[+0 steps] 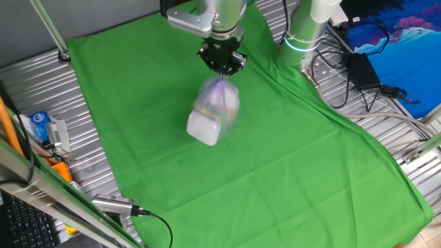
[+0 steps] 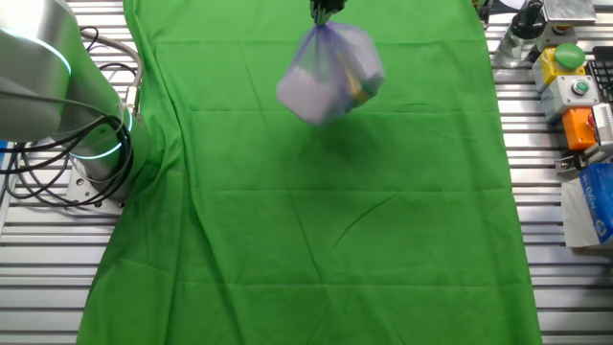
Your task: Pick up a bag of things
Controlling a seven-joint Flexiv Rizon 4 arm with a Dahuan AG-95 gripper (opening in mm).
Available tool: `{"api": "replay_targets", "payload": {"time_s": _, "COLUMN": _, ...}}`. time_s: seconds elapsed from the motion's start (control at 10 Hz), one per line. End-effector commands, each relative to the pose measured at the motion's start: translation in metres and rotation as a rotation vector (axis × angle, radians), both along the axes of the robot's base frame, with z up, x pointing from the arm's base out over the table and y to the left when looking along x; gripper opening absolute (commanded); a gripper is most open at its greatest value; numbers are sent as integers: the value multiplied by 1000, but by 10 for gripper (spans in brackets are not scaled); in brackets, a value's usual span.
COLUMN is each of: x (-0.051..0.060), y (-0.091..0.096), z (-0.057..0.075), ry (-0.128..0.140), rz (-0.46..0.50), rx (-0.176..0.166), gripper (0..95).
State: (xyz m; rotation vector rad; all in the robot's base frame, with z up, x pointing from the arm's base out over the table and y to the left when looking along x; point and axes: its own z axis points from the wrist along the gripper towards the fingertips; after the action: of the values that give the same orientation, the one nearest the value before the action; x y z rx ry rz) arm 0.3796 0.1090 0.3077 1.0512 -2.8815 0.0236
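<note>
In one fixed view we look down at an angle across the green cloth [image 1: 275, 172], with the arm's base [image 1: 303, 34] on the far side. In the other fixed view we look down more steeply from the opposite side; both share the cloth

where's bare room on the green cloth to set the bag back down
The green cloth is bare nearly all over, with the widest patch in front of the hanging small clear crinkly plastic bag, toward the cloth's near edge. It is crowded only off the cloth: buttons and a blue-and-white packet along one side, cables by the arm's base.
</note>
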Motion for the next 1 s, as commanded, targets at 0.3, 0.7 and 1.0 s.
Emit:
{"api": "replay_targets", "payload": {"time_s": 0.3, "x": -5, "y": 3, "z": 9, "ry": -3, "rz": 1, "rx": 0, "gripper": 0}}
{"api": "replay_targets", "payload": {"time_s": 0.7, "x": 0, "y": 11, "z": 21, "ry": -3, "rz": -1, "rx": 1, "gripper": 0}}
{"api": "replay_targets", "payload": {"time_s": 1.0, "x": 5, "y": 15, "z": 27, "ry": -2, "rz": -3, "rx": 4, "gripper": 0}}
